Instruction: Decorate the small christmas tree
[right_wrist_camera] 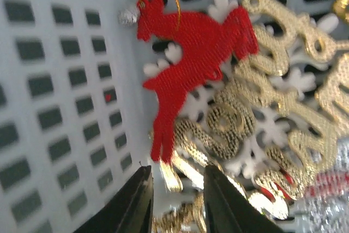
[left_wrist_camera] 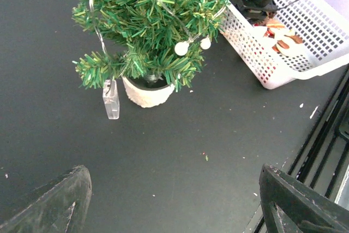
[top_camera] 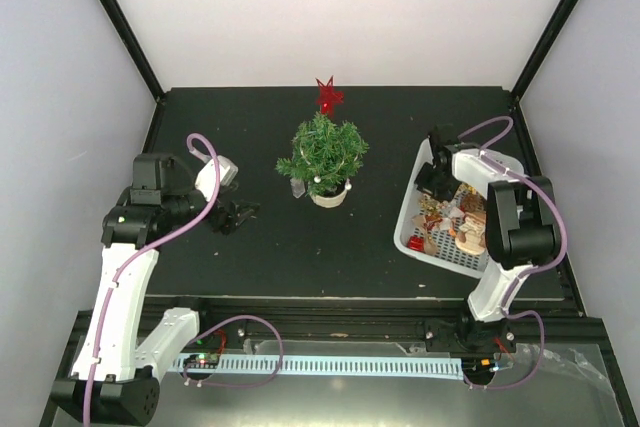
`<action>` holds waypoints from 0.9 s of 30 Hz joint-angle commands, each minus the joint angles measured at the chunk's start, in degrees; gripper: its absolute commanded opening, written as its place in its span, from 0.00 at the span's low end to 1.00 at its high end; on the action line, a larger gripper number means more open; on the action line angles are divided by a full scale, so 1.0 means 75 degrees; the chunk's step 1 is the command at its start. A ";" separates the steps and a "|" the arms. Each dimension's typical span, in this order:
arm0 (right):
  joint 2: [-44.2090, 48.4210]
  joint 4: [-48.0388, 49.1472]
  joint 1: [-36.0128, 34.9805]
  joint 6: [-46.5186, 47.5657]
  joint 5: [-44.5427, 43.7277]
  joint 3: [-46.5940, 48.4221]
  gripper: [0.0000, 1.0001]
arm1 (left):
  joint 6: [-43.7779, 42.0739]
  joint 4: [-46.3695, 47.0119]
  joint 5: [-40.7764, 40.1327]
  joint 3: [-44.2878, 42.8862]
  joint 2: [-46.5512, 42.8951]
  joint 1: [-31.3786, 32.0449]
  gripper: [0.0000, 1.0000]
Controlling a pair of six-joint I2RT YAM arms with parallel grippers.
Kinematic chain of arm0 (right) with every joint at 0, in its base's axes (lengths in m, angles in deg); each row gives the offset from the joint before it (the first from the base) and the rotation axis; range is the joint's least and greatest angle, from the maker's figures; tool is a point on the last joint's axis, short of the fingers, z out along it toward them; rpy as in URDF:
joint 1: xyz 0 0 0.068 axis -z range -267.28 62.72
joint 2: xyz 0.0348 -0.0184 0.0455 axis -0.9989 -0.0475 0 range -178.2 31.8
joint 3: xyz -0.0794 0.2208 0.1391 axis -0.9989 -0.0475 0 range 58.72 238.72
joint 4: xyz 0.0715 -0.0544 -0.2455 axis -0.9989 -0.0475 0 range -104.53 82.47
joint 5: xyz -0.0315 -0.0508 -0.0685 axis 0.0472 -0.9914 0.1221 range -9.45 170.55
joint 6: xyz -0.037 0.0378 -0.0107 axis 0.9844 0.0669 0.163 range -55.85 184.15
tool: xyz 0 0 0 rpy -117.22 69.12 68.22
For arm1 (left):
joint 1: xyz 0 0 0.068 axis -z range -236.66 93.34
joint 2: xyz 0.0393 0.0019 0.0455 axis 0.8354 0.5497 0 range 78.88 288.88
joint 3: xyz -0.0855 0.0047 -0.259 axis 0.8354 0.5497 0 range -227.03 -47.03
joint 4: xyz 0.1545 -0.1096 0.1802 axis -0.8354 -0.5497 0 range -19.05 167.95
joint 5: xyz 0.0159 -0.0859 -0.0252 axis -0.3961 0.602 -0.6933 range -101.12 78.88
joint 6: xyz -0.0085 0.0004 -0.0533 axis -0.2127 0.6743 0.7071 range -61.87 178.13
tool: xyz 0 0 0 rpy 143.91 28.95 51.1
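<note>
The tree [top_camera: 323, 155] is seen standing upright in its white pot [top_camera: 329, 195] at the middle of the black table [top_camera: 250, 257], toward the far edge. It is topped by a red star [top_camera: 328, 96]. White baubles [left_wrist_camera: 181, 48] are strung on a thin silver wire through the branches, and a small clear box [left_wrist_camera: 110, 99] hangs at one side, just beside the pot.

The left gripper [top_camera: 240, 215] is held high over the table, left of the tree and clear of it. Its jaws are spread wide and nothing is held between them.

Over on the right, the white basket [top_camera: 420, 237] is found near the table's right edge, well apart from the tree. The right gripper [right_wrist_camera: 175, 189] is lowered into it, close to the perforated wall. Its fingers [right_wrist_camera: 136, 200] are parted only narrowly. A red reindeer [right_wrist_camera: 191, 64] on a gold loop lies just beyond the tips, on top of gold ornaments [right_wrist_camera: 272, 107] and a white snowflake [right_wrist_camera: 283, 83]. A glint of gold is seen in the gap, but no grip can be made out.
</note>
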 commanded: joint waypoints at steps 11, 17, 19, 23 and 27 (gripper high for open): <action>0.1563 0.0342 -0.2008 -0.0022 -0.0880 -0.1602 0.29 | 0.0004 -0.1119 -0.0562 -0.0872 -0.0100 -0.0022 0.87; 0.2122 0.0634 -0.2080 0.0041 -0.0484 -0.2401 0.28 | -0.0200 -0.1264 -0.0520 -0.0746 -0.0064 -0.0014 0.87; 0.2198 0.0642 -0.2463 0.0023 -0.0427 -0.2460 0.27 | -0.0232 -0.1196 -0.0471 -0.0634 -0.0025 -0.0009 0.87; 0.2250 0.0527 -0.3172 -0.0133 -0.0189 -0.2040 0.27 | -0.0157 -0.0871 -0.0170 -0.0475 0.0094 -0.0007 0.87; 0.2268 0.0204 -0.3335 -0.0107 -0.0126 -0.1430 0.26 | -0.0133 -0.0804 0.0014 -0.0666 0.0445 -0.0006 0.87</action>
